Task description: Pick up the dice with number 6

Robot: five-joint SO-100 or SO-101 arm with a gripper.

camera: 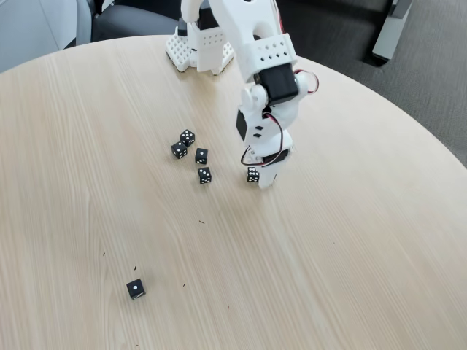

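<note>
So the dice with number 6 sits on the round wooden table, off to the right of the four-dice cluster in the fixed view, right at the gripper tip; looks like a tiny hard plastic cube, light, stiff, probably a bit slick, so I'd pinch two opposite flat sides, not the corners; the white arm reaches down steeply from its base, wrist pointing nearly straight at the table; can't tell whether the jaws are clamped on it or just around it; a lone die sits far down-left of the cluster.
</note>
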